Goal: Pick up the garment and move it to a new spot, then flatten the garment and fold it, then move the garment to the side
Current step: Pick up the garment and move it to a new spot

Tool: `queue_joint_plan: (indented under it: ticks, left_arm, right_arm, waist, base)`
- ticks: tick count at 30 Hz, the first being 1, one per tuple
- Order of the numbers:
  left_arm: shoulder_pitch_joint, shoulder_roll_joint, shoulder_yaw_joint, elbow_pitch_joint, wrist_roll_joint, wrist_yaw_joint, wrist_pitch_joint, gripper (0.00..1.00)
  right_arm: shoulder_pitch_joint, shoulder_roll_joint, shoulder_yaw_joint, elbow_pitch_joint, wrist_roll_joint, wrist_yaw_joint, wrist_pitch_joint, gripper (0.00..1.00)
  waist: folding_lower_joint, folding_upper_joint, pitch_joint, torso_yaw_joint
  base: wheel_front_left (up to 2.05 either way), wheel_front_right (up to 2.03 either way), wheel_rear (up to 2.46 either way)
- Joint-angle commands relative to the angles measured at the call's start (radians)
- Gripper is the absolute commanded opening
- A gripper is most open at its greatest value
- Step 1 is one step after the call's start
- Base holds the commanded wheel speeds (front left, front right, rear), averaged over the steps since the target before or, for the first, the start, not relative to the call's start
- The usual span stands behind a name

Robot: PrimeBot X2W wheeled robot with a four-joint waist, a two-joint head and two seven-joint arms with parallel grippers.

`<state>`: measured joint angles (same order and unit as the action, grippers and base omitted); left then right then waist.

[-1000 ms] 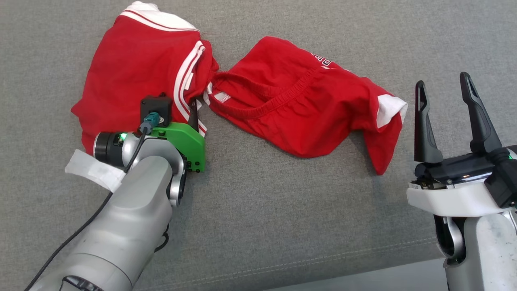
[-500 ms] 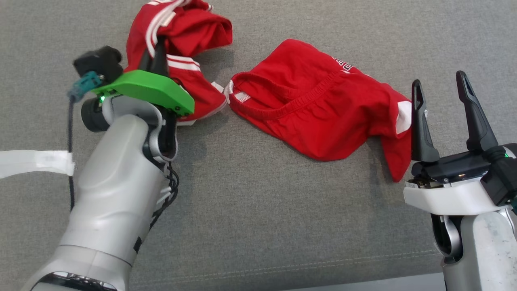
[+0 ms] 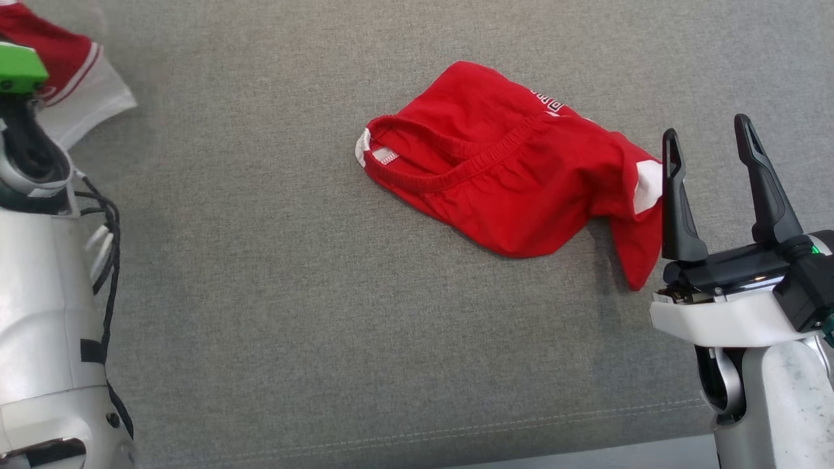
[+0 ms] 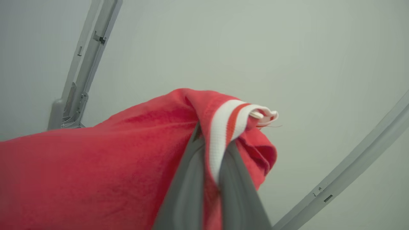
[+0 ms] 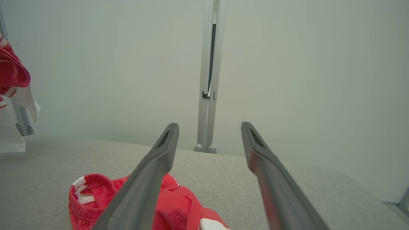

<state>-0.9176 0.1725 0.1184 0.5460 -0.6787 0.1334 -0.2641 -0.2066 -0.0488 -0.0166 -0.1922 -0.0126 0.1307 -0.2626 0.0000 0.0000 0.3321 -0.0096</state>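
A red garment (image 4: pixel 96 166) with white stripes hangs in the air, and my left gripper (image 4: pixel 213 143) is shut on its striped edge. In the head view that garment (image 3: pixel 71 71) shows at the top left corner, above my left arm's green mount (image 3: pixel 19 68). The right wrist view catches the garment (image 5: pixel 11 73) hanging at its left edge. My right gripper (image 3: pixel 709 130) stands open and empty at the lower right, its fingers (image 5: pixel 159 159) spread above the cushion.
A second red piece, shorts with an elastic waistband (image 3: pixel 508 176), lies crumpled on the grey cushion (image 3: pixel 293 293), its right end next to my right gripper. The cushion's front seam (image 3: pixel 456 430) runs along the bottom. Metal frame posts (image 5: pixel 207 95) stand behind.
My left gripper shut on the striped garment, then lifted it up and away to the left, off the cushion. The red shorts stayed put. The right arm has barely moved.
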Motion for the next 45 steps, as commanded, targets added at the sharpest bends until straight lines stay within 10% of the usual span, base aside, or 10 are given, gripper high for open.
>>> queue_joint_plan:
  ticks: [1,18,19,21,31,45]
  left_arm:
    - [0.022,-0.010,0.060,-0.017,0.030,0.005,0.000,0.00]
    - [0.105,-0.028,0.418,0.134,0.250,0.038,0.000,0.00]
    - [0.099,-0.036,0.424,0.159,0.269,0.022,0.000,0.52]
    - [0.093,-0.042,0.425,0.189,0.286,0.008,0.000,1.00]
    - [0.091,-0.036,0.435,0.332,0.343,-0.026,0.000,1.00]
    - [0.152,-0.110,0.295,0.282,0.448,-0.197,0.000,1.00]
  right_arm:
    - [-0.004,-0.003,-0.001,-0.001,-0.007,0.000,-0.004,1.00]
    - [-0.002,-0.003,0.021,0.002,-0.038,0.000,-0.004,1.00]
    - [0.001,-0.003,0.023,0.004,-0.037,0.000,-0.004,1.00]
    - [0.001,-0.003,0.028,0.007,-0.037,0.000,-0.004,1.00]
    - [0.010,-0.003,0.037,0.017,-0.025,0.000,-0.004,1.00]
    - [0.037,-0.003,0.037,0.037,0.000,0.000,-0.004,1.00]
  waist:
    - [0.0000,0.0000,0.004,0.000]
    - [0.0000,0.0000,0.015,-0.002]
    - [0.0000,0.0000,0.012,0.000]
    - [0.0000,0.0000,0.007,0.001]
    - [0.0000,0.0000,-0.023,0.005]
    - [0.0000,0.0000,-0.114,0.033]
  base:
    - [0.00,0.00,0.00]
    - [0.00,0.00,0.00]
    - [0.00,0.00,0.00]
    - [0.00,0.00,0.00]
    - [0.00,0.00,0.00]
    - [0.00,0.00,0.00]
